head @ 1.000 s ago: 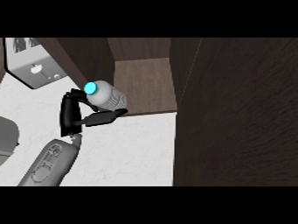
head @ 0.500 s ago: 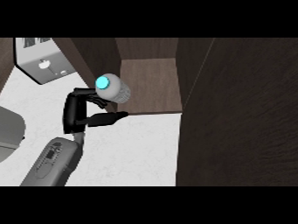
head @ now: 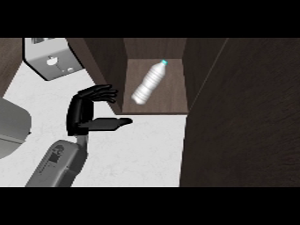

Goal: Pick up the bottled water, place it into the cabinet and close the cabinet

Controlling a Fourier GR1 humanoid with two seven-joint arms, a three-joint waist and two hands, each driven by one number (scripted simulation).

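Holding the left hand (head: 87,115) released and empty, just outside the cabinet (head: 173,97). Seeing the bottled water (head: 147,84) lying on its side on the cabinet's floor. Judging it light, smooth, likely rolling; favouring a grip around the ribbed middle.

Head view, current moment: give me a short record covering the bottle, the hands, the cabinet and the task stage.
bottle: bottled water inside the cabinet, appears to lie on its side, cap toward the back
left hand: open, just outside the cabinet's opening, apart from the bottle
right hand: not in view
cabinet door: open
task stage: bottle placed; door not yet closed
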